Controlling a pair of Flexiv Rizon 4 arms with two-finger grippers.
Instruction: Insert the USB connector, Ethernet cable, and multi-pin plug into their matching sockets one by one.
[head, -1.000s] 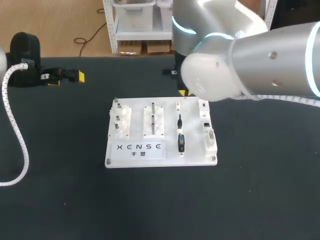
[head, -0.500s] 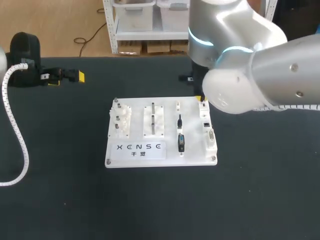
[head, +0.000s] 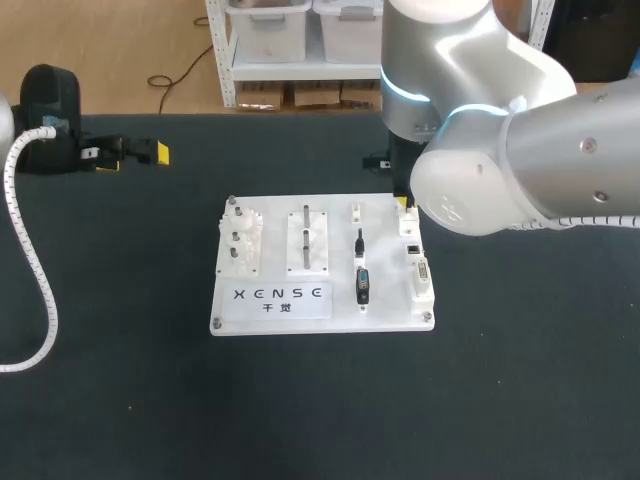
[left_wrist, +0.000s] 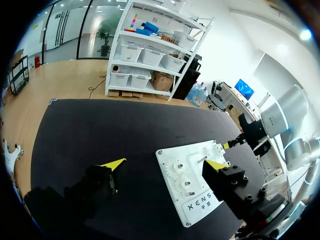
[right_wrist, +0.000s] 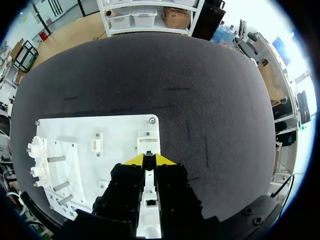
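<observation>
Hovering over white board (head: 275, 250), R gripper (right_wrist: 148, 159) tips together; L gripper (left_wrist: 166, 162) spread.

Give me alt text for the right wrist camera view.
The right gripper, its yellow-tipped fingers together, is poised over the socket strip along one edge of a white connector board lying on a black table.

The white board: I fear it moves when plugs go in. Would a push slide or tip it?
Probably stiff: the white board looks like a flat rigid plate. It is unlikely to tip, lying low and wide on the black table. It might slide under a sideways push; no clamp shows.
</observation>
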